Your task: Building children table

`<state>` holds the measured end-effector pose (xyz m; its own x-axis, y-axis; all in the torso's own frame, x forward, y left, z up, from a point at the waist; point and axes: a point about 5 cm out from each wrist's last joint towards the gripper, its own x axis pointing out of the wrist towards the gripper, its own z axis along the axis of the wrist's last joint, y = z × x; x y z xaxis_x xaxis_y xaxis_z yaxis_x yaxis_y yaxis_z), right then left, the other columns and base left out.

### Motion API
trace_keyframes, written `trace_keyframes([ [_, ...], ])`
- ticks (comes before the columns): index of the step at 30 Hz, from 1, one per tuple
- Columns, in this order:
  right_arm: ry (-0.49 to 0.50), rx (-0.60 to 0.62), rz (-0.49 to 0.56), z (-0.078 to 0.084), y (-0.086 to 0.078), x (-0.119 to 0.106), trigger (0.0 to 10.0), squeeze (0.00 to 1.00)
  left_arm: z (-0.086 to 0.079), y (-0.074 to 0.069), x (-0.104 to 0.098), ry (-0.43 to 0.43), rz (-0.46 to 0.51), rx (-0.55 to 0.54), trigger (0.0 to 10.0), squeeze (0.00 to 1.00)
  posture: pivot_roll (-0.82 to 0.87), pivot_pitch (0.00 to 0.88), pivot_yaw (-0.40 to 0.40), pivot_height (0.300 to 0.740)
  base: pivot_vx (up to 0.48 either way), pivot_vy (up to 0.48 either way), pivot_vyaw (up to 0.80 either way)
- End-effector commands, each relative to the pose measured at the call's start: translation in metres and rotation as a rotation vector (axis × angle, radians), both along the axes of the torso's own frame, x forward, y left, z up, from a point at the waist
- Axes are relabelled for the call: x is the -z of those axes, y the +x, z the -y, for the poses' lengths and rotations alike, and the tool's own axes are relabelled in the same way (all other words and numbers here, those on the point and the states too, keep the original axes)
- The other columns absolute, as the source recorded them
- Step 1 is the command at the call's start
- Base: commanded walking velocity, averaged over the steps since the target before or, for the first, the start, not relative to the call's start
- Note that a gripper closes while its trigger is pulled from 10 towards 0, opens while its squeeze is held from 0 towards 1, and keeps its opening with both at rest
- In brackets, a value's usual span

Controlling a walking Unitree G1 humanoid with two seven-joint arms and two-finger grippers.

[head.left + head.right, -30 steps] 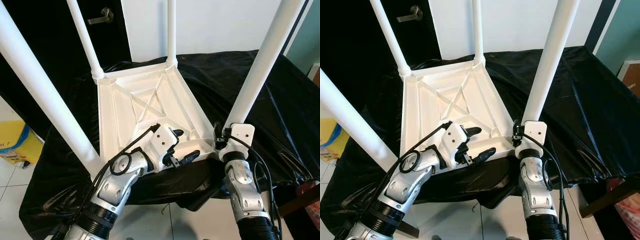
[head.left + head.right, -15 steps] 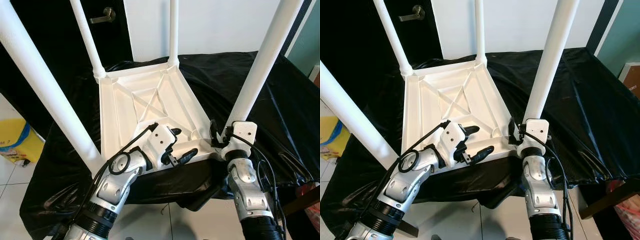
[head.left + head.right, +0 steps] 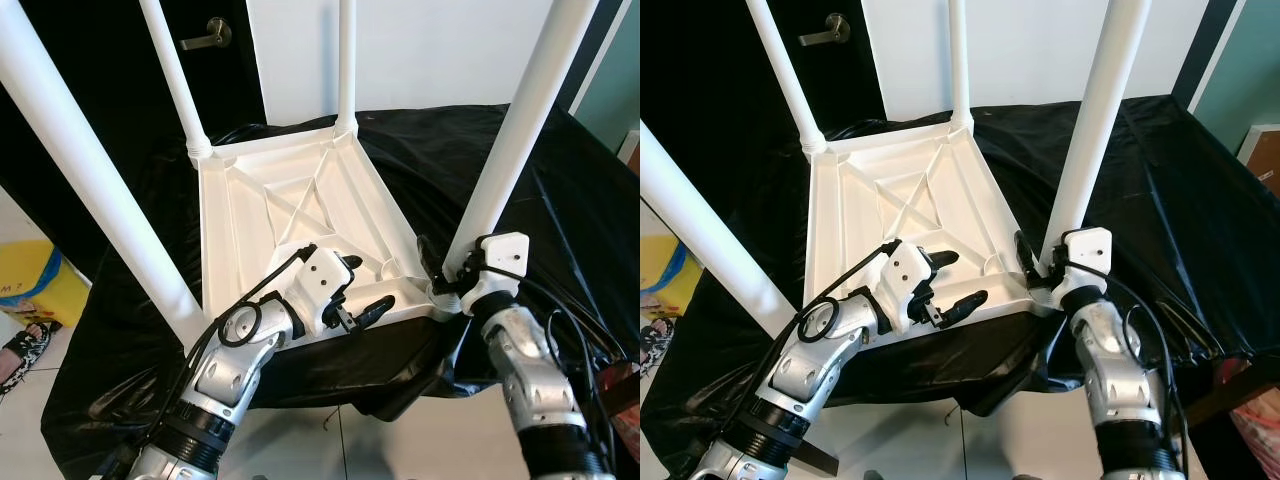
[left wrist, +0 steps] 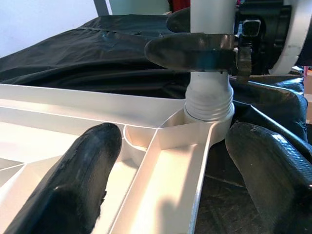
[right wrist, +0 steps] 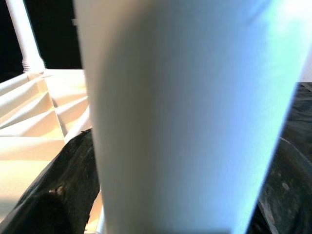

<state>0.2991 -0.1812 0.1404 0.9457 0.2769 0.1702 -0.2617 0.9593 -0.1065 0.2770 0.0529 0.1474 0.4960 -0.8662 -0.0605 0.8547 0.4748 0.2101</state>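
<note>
A white plastic table is seen upside down in the middle of the frame, lying on a black cloth. Four white legs are stuck up from its corners.

The right gripper is seen at the lower right, open around the bottom of the near right leg, just above the corner socket. In the right wrist view the leg stands loose between the two black fingers.

The left gripper is held at the near edge of the table top, in the lower middle. Its fingers are spread wide, with one on each side of the white rim, and nothing is squeezed.

The table is judged to be light, hard and stiff, and a bit slippery. A leg is best held low, near its socket, where it is least likely to wobble. The top is best held by its rim or ribs.
</note>
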Motion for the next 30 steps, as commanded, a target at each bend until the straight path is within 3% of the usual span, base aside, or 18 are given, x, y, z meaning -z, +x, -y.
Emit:
trace_keyframes([
  [1, 0.007, -0.041, 0.012, -0.004, 0.003, -0.003, 10.0, 0.0, -0.002, 0.003, -0.001, 0.005, 0.007, -0.024, 10.0, 0.0, -0.1, 0.0, 0.05, 0.74, 0.0, 0.0, 0.0],
  [5, -0.064, -0.179, -0.02, 0.003, 0.014, -0.005, 10.0, 0.0, -0.002, 0.004, -0.003, 0.006, 0.012, -0.02, 10.0, 0.0, -0.1, 0.0, 0.05, 0.74, 0.0, 0.0, 0.0],
  [10, -0.089, -0.214, -0.031, 0.005, 0.017, -0.005, 10.0, 0.0, -0.002, 0.004, -0.003, 0.007, 0.013, -0.017, 10.0, 0.0, -0.1, 0.0, 0.05, 0.74, 0.0, 0.0, 0.0],
  [11, -0.122, -0.238, -0.04, 0.008, 0.019, -0.005, 9.2, 0.0, -0.001, 0.004, -0.003, 0.008, 0.015, -0.015, 10.0, 0.0, -0.09, 0.0, 0.046, 0.74, 0.0, 0.0, 0.0],
  [13, -0.122, -0.238, -0.04, 0.008, 0.019, -0.005, 9.2, 0.0, -0.001, 0.004, -0.003, 0.008, 0.015, -0.015, 10.0, 0.0, -0.09, 0.0, 0.046, 0.74, 0.0, 0.0, 0.0],
  [14, -0.142, -0.248, -0.045, 0.011, 0.021, -0.005, 1.0, 0.0, -0.001, 0.004, -0.003, 0.007, 0.017, -0.013, 10.0, 0.0, -0.09, 0.0, 0.043, 0.74, 0.0, 0.0, 0.0],
  [15, -0.142, -0.248, -0.045, 0.011, 0.021, -0.005, 1.0, 0.0, -0.001, 0.004, -0.003, 0.007, 0.017, -0.013, 10.0, 0.0, -0.09, 0.0, 0.043, 0.74, 0.0, 0.0, 0.0],
  [16, -0.152, -0.255, -0.049, 0.014, 0.022, -0.005, 0.0, 0.0, -0.001, 0.005, -0.003, 0.007, 0.018, -0.012, 10.0, 0.0, -0.09, 0.0, 0.041, 0.74, 0.0, 0.0, 0.0],
  [22, -0.152, -0.255, -0.067, 0.019, 0.02, -0.002, 0.0, 0.0, -0.001, 0.004, -0.003, 0.007, 0.019, -0.011, 10.0, 0.0, -0.09, 0.0, 0.041, 0.74, 0.0, 0.0, 0.0],
  [23, -0.145, -0.256, -0.078, 0.02, 0.019, 0.001, 3.6, 0.0, -0.001, 0.004, -0.002, 0.007, 0.017, -0.008, 10.0, 0.0, -0.09, 0.0, 0.04, 0.74, 0.0, 0.0, 0.0],
  [24, -0.145, -0.256, -0.078, 0.02, 0.019, 0.001, 3.6, 0.0, -0.001, 0.004, -0.002, 0.007, 0.017, -0.008, 10.0, 0.0, -0.09, 0.0, 0.04, 0.74, 0.0, 0.0, 0.0],
  [25, -0.138, -0.254, -0.083, 0.02, 0.018, 0.003, 10.0, 0.0, 0.0, 0.003, -0.002, 0.008, 0.016, -0.005, 10.0, 0.0, -0.1, 0.0, 0.041, 0.74, 0.0, 0.0, 0.0],
  [30, -0.111, -0.231, -0.089, 0.02, 0.015, 0.007, 10.0, 0.0, 0.001, 0.003, -0.002, 0.008, 0.015, -0.001, 10.0, 0.0, -0.1, 0.0, 0.037, 0.74, 0.0, 0.0, 0.0],
])
